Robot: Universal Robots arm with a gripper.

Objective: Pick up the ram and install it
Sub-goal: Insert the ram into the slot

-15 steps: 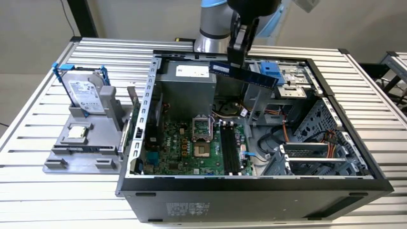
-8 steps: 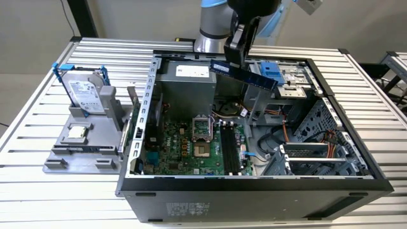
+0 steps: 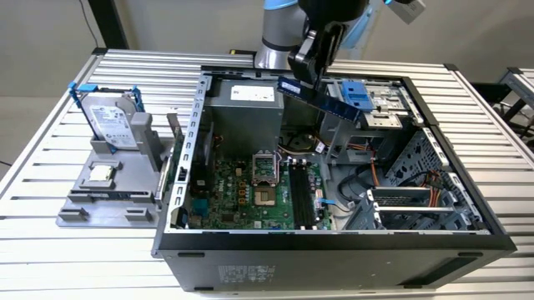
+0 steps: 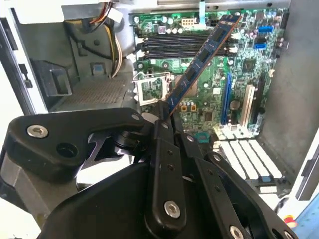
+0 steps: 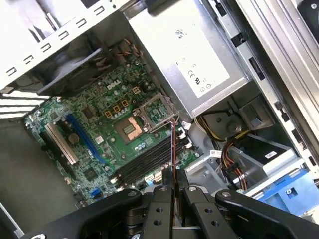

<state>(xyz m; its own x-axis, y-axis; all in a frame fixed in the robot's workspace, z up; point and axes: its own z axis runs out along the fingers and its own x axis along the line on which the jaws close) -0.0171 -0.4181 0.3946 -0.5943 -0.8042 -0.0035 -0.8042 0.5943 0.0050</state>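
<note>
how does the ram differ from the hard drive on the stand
The ram is a thin dark stick; the hard drive is a broad silver slab in a blue frame. The ram hangs tilted in the gripper over the open case; the hard drive stands upright on the grey stand beside it. Neither is installed.

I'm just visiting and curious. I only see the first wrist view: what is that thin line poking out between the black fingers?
Observer: A memory stick seen edge-on. The second wrist view shows its flat blue face, with the gripper pinching it.
Operator: Is it plugged in?
Observer: No. The exterior view shows it held tilted in the air above the open computer case.
</note>
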